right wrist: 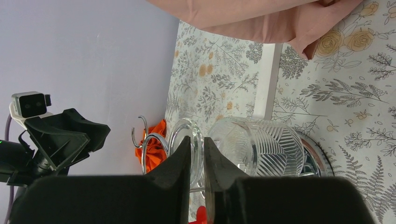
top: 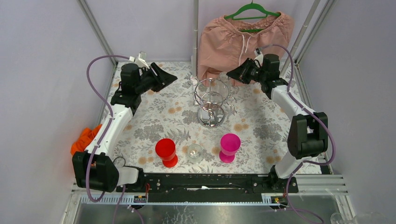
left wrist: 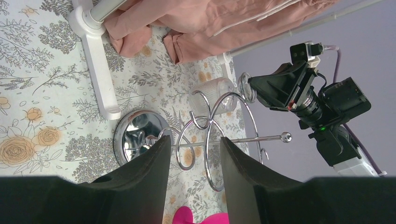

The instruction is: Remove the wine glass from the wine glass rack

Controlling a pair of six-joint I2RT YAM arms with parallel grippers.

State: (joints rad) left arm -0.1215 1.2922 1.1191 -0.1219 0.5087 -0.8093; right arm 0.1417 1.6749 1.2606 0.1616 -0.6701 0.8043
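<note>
Right wrist view: right jaws pinch the foot of the wine glass (right wrist: 257, 149) hung on the wine glass rack (left wrist: 137, 135); left jaws half open, empty; we fear a crooked pull snags wire, tipping it.

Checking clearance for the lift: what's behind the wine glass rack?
A pink garment on a green hanger and a grey frame pole are behind the wine glass rack. The garment covers the wall behind it.

Left arm (top: 112, 126) extended, left fingers (left wrist: 144, 172) parted, right arm (top: 292, 100) extended, right fingers (right wrist: 175, 172) pinched nearly together
</note>
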